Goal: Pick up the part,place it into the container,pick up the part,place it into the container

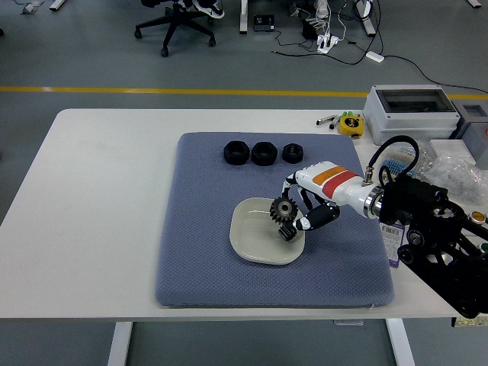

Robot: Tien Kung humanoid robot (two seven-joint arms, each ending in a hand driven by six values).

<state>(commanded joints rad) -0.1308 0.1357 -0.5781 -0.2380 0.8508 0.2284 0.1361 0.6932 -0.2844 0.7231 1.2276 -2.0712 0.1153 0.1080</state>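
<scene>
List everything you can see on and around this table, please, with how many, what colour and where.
Table: one, white, under everything.
Mat: one, grey-blue, mid-table.
Dish: one, pale, on the mat.
Small gear: one, black, in the dish.
Larger gear: one, black, held over the dish.
Round parts: three, black, in a row at the mat's far edge.
Box: one, grey, far right corner.
Tape measure: one, yellow, beside the box.
Office chair: one, black, on the floor beyond.
Right hand: one, white and black, gripping the larger gear.
</scene>
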